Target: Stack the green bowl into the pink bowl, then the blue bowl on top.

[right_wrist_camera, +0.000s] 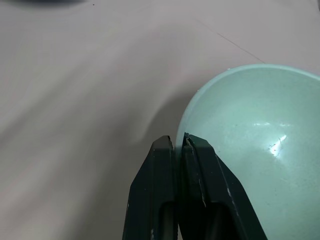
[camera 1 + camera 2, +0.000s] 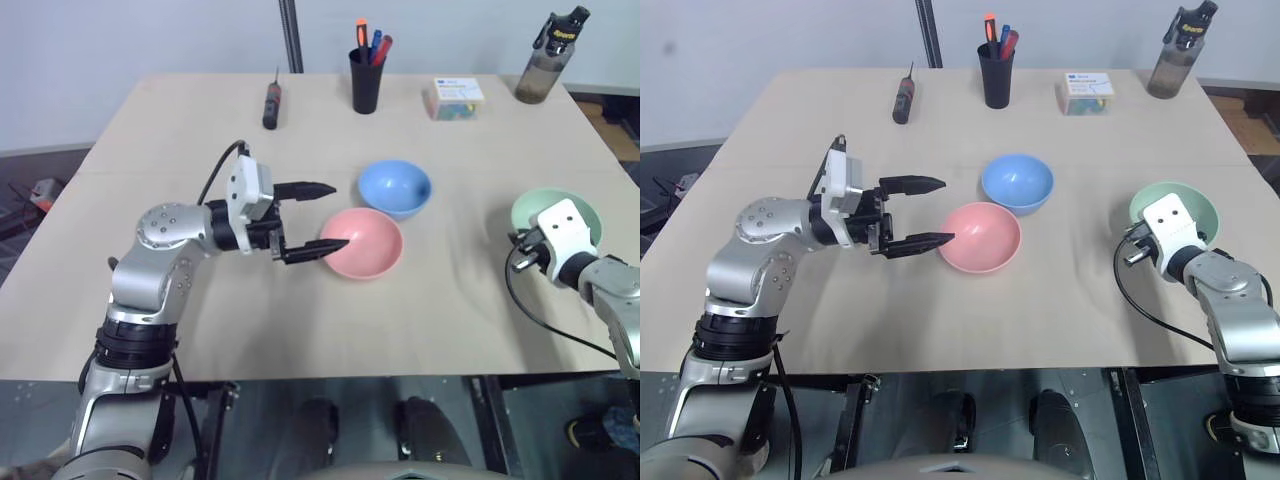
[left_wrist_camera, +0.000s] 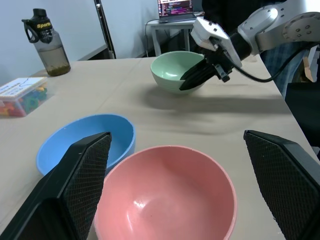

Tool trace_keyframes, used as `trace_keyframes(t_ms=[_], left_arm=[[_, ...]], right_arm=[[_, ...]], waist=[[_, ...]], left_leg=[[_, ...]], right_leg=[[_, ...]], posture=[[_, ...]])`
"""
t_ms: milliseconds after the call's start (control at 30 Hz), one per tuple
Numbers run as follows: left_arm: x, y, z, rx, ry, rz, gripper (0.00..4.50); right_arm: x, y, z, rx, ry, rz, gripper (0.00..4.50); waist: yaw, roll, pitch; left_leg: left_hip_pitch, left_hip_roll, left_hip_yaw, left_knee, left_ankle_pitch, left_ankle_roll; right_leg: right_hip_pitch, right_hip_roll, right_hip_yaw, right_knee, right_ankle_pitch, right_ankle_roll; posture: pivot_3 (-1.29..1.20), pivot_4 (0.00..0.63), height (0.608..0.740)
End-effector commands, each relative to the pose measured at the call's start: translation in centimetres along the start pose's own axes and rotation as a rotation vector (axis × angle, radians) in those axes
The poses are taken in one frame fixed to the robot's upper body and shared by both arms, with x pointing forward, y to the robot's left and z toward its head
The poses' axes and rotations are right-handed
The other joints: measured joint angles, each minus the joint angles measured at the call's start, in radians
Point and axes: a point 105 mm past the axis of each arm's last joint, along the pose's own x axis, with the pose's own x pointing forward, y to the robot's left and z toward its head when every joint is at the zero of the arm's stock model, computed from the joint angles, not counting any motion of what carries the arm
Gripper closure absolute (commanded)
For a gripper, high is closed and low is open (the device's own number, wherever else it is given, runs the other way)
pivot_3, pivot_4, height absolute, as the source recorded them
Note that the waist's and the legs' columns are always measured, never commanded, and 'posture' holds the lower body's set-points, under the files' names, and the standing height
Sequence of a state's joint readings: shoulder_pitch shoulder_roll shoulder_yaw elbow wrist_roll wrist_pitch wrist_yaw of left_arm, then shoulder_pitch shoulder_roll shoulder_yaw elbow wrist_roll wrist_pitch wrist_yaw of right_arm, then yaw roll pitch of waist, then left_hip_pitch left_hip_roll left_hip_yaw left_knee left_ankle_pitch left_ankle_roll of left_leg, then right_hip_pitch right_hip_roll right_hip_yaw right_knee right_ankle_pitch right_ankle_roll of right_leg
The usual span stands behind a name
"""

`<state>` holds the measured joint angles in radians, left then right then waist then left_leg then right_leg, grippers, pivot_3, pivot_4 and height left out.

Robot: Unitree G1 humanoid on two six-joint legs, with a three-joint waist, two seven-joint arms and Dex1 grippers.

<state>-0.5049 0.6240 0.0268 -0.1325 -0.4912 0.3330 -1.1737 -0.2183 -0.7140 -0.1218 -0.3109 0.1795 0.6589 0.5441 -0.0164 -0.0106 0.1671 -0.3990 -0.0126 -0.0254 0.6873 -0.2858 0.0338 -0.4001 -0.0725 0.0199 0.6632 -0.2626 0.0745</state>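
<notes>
The pink bowl point(image 2: 364, 243) sits mid-table, with the blue bowl point(image 2: 395, 187) just behind it. Both are empty. My left gripper point(image 2: 338, 215) is open and points sideways at the pink bowl's left side. Its lower fingertip reaches the pink rim and nothing is between its fingers. The green bowl point(image 2: 530, 207) is held up over the right of the table. My right gripper point(image 1: 178, 142) is shut on the green bowl point(image 1: 255, 135) at its near rim, and the pinched edge sits between the black fingers point(image 3: 195, 77).
Along the table's far edge lie a screwdriver point(image 2: 270, 104), a black pen cup point(image 2: 365, 80), a clear box of coloured pieces point(image 2: 454, 98) and a water bottle point(image 2: 548, 60). Bare tabletop lies between the pink and green bowls.
</notes>
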Motion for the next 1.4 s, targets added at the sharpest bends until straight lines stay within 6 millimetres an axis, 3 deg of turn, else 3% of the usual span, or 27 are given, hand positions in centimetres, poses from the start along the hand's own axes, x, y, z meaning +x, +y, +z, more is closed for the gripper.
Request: trace_keyframes(t_ms=[33, 133, 333, 367, 400, 500, 533, 633, 733, 867, 1000, 1167, 1400], left_arm=[[-0.3, 0.1, -0.6, 0.034, -0.003, 0.033, 0.00], [-0.5, 0.1, -0.9, 0.027, -0.029, 0.037, 0.00], [-1.0, -0.4, -0.7, -0.027, -0.061, -0.035, 0.00], [-1.2, -0.3, -0.7, -0.037, -0.063, -0.030, 0.00], [-1.5, -0.2, -0.7, -0.042, -0.063, -0.027, 0.00], [-1.9, 0.0, -0.7, -0.046, -0.060, -0.012, 0.00], [-2.1, -0.1, -0.7, -0.052, -0.059, -0.007, 0.00], [-2.5, -0.2, -0.7, -0.065, -0.057, 0.004, 0.00], [-2.8, -0.2, -0.7, -0.075, -0.057, 0.019, 0.00], [-3.1, -0.3, -0.9, -0.096, -0.068, 0.024, 0.00], [-3.4, -0.2, -1.2, -0.105, -0.077, 0.021, 0.00], [-3.9, 0.0, -1.9, -0.113, -0.060, 0.029, 0.00], [-4.1, -0.4, -2.0, -0.111, -0.060, 0.070, 0.00]], right_arm=[[-1.3, 4.2, 7.1, -0.086, -0.278, 0.222, 4.47], [-1.9, 9.5, 10.6, -0.097, -0.415, 0.468, 4.47], [-0.8, 14.9, 12.2, -0.099, -0.467, 0.729, 4.47], [-0.1, 15.1, 12.2, -0.085, -0.461, 0.736, 3.77], [0.5, 15.5, 12.0, -0.094, -0.445, 0.762, 3.74], [1.0, 16.2, 11.4, -0.090, -0.420, 0.818, 2.75], [1.0, 16.3, 11.3, -0.094, -0.423, 0.825, 2.61], [0.2, 15.4, 12.4, -0.076, -0.493, 0.807, 1.54], [-0.1, 12.1, 14.0, -0.099, -0.566, 0.661, 0.87], [1.3, 7.3, 13.1, -0.257, -0.511, 0.485, 0.87], [3.7, 5.0, 10.8, -0.465, -0.412, 0.421, 0.87], [6.7, 4.8, 9.2, -0.624, -0.373, 0.447, 0.87], [10.1, 6.3, 9.4, -0.764, -0.381, 0.464, 0.87]], waist=[[-0.002, 0.000, 0.000], [-0.005, 0.000, 0.000], [0.006, 0.000, 0.000], [0.006, 0.000, 0.000], [0.005, -0.001, 0.000], [0.002, -0.001, 0.000], [0.001, -0.001, 0.000], [0.001, -0.001, 0.000], [0.003, -0.001, 0.000], [0.005, -0.001, 0.000], [0.001, -0.001, 0.000], [-0.016, 0.000, 0.000], [-0.027, 0.000, 0.000]], left_leg=[[0.000, 0.000, 0.000, 0.000, 0.000, 0.001], [0.001, 0.002, 0.000, -0.001, -0.001, 0.001], [0.000, -0.001, -0.002, 0.000, 0.000, 0.000], [0.000, -0.002, -0.002, 0.001, 0.001, -0.002], [0.000, -0.002, -0.002, 0.001, 0.001, -0.002], [0.000, -0.001, -0.002, 0.000, 0.001, -0.002], [0.000, -0.001, -0.002, 0.000, 0.001, -0.002], [-0.001, 0.000, -0.002, -0.001, 0.001, -0.002], [-0.001, 0.000, -0.001, -0.001, 0.001, -0.002], [-0.001, -0.001, -0.002, 0.000, 0.001, -0.002], [-0.001, -0.001, -0.001, -0.001, 0.001, -0.002], [-0.001, -0.001, 0.002, -0.002, 0.001, -0.002], [-0.001, 0.000, 0.002, -0.002, 0.002, -0.003]], right_leg=[[0.000, 0.000, 0.000, 0.000, 0.000, 0.000], [0.000, 0.001, 0.000, 0.000, 0.000, 0.000], [0.001, -0.002, -0.003, -0.001, 0.000, 0.000], [0.001, -0.002, -0.003, -0.002, 0.000, 0.000], [0.001, -0.002, -0.003, -0.001, 0.000, 0.000], [0.001, -0.001, -0.003, -0.001, 0.000, 0.000], [0.001, -0.001, -0.003, 0.000, 0.000, 0.000], [-0.001, 0.000, -0.002, -0.001, 0.000, 0.000], [-0.001, -0.001, -0.002, -0.001, 0.000, 0.000], [-0.001, -0.002, -0.002, -0.001, 0.000, 0.000], [-0.001, -0.001, -0.002, 0.000, 0.000, 0.000], [-0.002, 0.000, 0.000, 0.000, 0.000, 0.000], [-0.003, 0.000, 0.001, -0.001, 0.000, 0.000]], posture=[[0.00, 0.150, 0.740], [0.00, 0.150, 0.740], [0.00, 0.150, 0.740], [0.00, 0.150, 0.740], [0.00, 0.150, 0.740], [0.00, 0.150, 0.740], [0.00, 0.150, 0.740], [0.00, 0.150, 0.740], [0.00, 0.150, 0.740], [0.00, 0.150, 0.740], [0.00, 0.150, 0.740], [0.00, 0.150, 0.740], [0.00, 0.150, 0.740]])
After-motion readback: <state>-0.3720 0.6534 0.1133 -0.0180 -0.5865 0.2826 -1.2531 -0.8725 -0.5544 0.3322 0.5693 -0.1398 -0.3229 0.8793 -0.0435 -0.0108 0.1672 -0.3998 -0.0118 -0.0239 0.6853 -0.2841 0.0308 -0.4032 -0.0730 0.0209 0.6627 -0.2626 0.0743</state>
